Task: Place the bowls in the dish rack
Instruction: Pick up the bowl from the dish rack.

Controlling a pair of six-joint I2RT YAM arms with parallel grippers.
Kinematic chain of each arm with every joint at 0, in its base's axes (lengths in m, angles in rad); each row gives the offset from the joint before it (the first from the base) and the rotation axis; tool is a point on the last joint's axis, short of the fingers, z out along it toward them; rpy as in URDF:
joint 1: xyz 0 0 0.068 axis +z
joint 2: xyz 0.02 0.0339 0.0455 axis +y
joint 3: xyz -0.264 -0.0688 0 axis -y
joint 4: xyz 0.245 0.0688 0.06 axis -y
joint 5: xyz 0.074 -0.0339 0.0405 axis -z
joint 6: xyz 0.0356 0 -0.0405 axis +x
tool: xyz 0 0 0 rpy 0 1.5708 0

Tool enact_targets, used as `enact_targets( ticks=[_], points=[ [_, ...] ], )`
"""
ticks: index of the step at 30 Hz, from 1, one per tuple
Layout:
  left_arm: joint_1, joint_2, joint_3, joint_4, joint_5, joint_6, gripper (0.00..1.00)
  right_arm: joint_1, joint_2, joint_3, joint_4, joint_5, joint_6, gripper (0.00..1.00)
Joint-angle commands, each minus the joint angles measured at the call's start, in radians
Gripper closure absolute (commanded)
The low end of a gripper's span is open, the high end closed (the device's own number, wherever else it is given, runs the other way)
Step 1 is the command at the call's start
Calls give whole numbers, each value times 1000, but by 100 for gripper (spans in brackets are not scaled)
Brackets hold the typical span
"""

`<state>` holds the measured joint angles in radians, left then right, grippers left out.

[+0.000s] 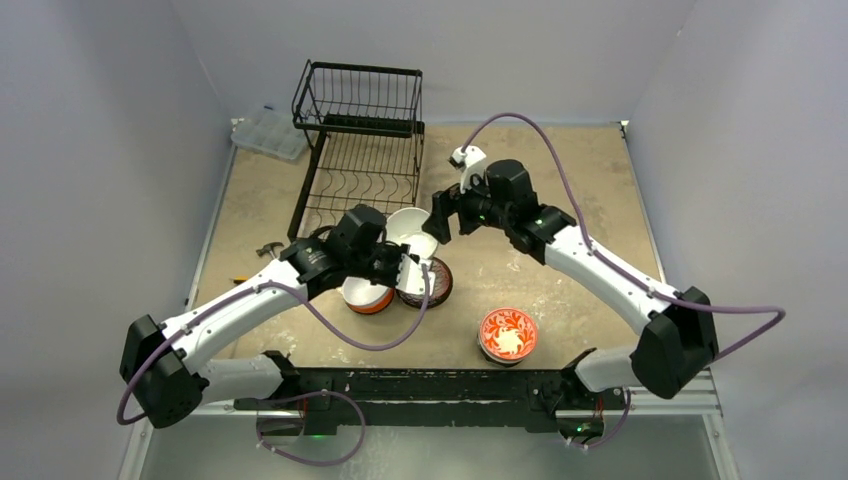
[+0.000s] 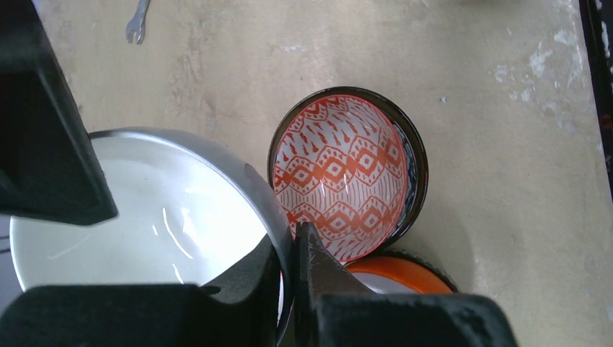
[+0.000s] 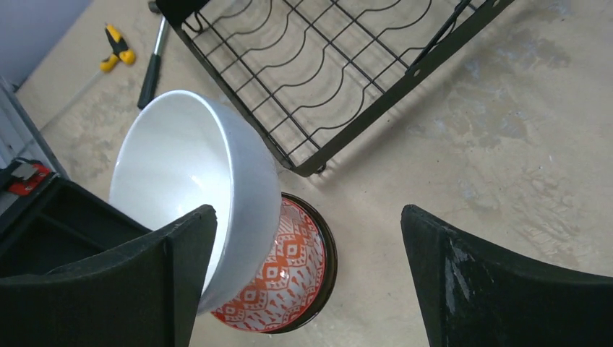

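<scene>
My left claw clamps the white bowl by its rim, tilting it, I judge, to suit the slots. My right claw gapes empty beside it, the dish rack just beyond.

The left arm and right arm are built alike: white shell links joined by bulky black joint housings. A purple cable loops loosely along each. Both rise from a black rail at the near edge. The left gripper and right gripper are matte black with broad, wedge-shaped fingers, one faintly scuffed pale. A small white mount sits on the right wrist.
</scene>
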<state>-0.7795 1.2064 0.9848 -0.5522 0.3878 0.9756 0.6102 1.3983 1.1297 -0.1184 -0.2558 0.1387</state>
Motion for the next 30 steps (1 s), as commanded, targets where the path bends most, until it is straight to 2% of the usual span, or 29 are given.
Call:
enact_targets(
  ticks=[1, 3, 8, 14, 17, 24, 30],
  points=[
    [5, -92, -53, 261, -81, -216, 100, -43, -104, -64, 114, 27, 113, 1],
    [6, -120, -97, 345, -87, -278, 100, -83, -120, -89, 153, -54, 159, 1],
    [6, -181, -226, 607, -75, -382, 100, -208, -126, -190, 320, -406, 335, 1],
    [6, -207, -295, 772, 16, -411, 100, -213, -78, -262, 544, -628, 502, 1],
    [5, -196, -294, 794, 58, -405, 100, -209, -64, -289, 653, -676, 572, 1],
    [5, -174, -277, 787, 124, -383, 100, -147, -5, -277, 760, -699, 669, 1],
    [4, -160, -264, 749, 122, -370, 100, -105, 33, -254, 840, -691, 735, 2]
  ],
)
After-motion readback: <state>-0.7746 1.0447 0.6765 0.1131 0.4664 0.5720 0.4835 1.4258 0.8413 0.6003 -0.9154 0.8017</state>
